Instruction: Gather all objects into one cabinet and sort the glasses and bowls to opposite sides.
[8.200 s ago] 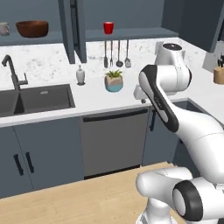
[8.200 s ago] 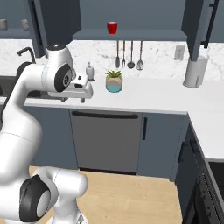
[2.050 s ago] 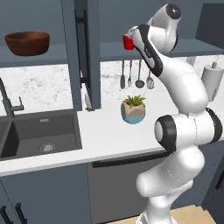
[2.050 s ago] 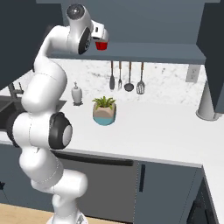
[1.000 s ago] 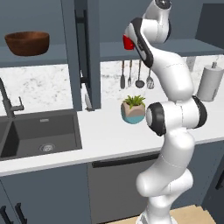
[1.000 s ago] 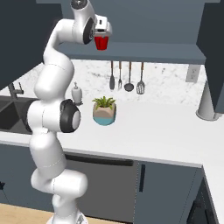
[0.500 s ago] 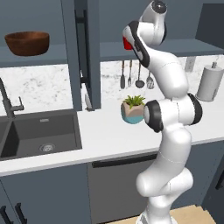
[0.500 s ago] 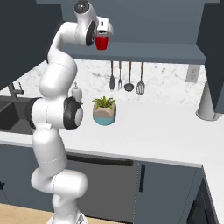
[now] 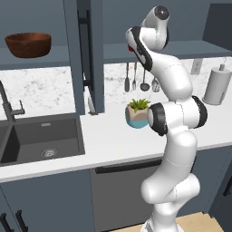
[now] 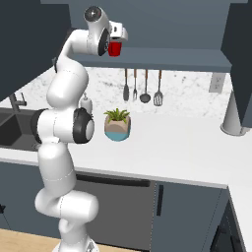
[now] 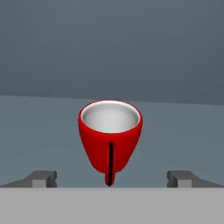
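The red cup (image 11: 110,135) stands upright on the grey shelf (image 10: 187,58) of an open wall cabinet, its handle turned toward the hand. My gripper (image 11: 112,178) is open, one fingertip (image 11: 41,177) on each side of the cup's base and clear of it. From the right base view the gripper (image 10: 116,45) sits at the red cup (image 10: 115,49) at the shelf's left end. A sliver of the red cup (image 9: 130,47) peeks past the arm. The dark wooden bowl (image 9: 28,44) rests on the shelf (image 9: 41,59) of the cabinet further left, beyond an open door (image 9: 90,54). The mugs are out of view.
A potted plant (image 10: 117,125) stands on the white counter (image 10: 177,147) under the arm. Kitchen utensils (image 10: 144,88) hang on the wall behind. A soap dispenser (image 10: 86,103) is beside the arm, a paper towel roll (image 9: 216,85) at the right, and a sink (image 9: 41,140) at the left.
The arm's upper links have shifted a little and the hand has settled closer around the red cup. The cup has stayed on the shelf and the jaws remain open.
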Controlling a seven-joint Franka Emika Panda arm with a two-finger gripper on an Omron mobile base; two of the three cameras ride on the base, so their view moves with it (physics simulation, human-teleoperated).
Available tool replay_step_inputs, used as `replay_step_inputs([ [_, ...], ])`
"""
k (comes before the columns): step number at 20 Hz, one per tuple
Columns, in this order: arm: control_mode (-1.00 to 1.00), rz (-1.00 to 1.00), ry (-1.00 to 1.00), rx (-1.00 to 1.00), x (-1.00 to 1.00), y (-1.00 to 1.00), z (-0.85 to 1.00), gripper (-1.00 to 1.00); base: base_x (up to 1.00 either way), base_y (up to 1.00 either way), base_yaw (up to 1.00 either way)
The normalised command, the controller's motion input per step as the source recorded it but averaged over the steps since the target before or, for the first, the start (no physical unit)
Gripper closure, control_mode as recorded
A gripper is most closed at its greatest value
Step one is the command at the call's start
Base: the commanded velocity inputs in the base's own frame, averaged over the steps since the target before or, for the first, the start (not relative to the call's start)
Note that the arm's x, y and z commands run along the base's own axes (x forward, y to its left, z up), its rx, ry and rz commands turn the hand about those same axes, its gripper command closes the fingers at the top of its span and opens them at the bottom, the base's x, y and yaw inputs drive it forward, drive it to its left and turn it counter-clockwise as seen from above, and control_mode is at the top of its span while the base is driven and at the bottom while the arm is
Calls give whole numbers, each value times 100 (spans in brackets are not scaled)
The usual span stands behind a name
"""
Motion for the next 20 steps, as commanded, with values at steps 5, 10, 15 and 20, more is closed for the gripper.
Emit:
replay_step_inputs([
  [5, -100, 0, -3, 0, 12, 0, -1, -100, 0, 0, 0],
  [10, -100, 0, 2, 0, 6, 0, -4, -100, 0, 0, 0],
  [15, -100, 0, 10, 0, 3, 0, -14, -100, 0, 0, 0],
  [20, -100, 0, 0, 0, 13, 0, -1, -100, 0, 0, 0],
])
